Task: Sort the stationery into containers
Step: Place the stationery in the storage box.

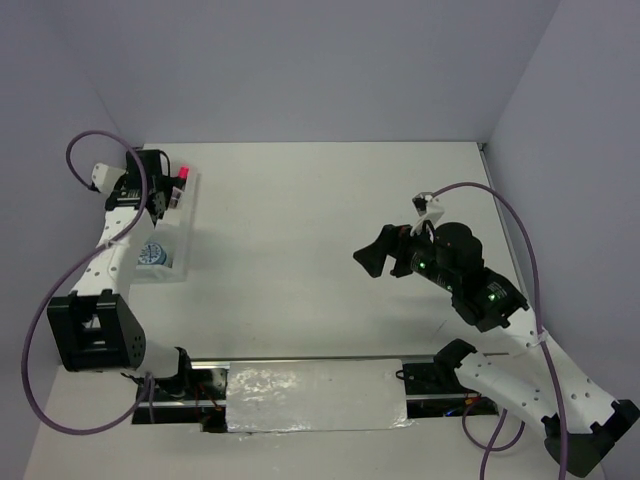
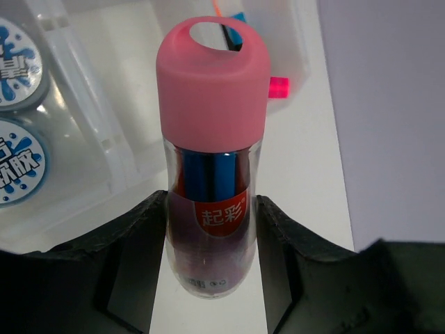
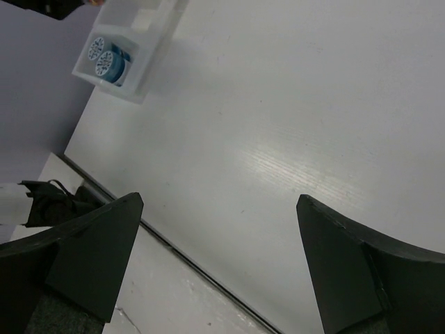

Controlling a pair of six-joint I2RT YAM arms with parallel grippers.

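Note:
My left gripper (image 1: 160,190) (image 2: 212,209) is shut on the pink-capped tube (image 2: 212,160) and holds it upright at the far end of the white divided tray (image 1: 188,240) (image 2: 90,104). I cannot tell which compartment lies under it. Two blue rolls (image 2: 14,111) (image 1: 152,252) lie in the tray's near compartment. A marker's pink cap (image 2: 278,87) (image 1: 183,173) shows behind the tube, and bits of the orange and blue markers (image 2: 233,14) show at the top. My right gripper (image 1: 375,258) (image 3: 219,202) is open and empty, held above the table at the right.
The tray (image 3: 132,31) with the rolls (image 3: 104,59) lies against the left wall. A light strip (image 1: 315,395) runs between the arm bases at the table's near edge, and purple cables loop beside both arms.

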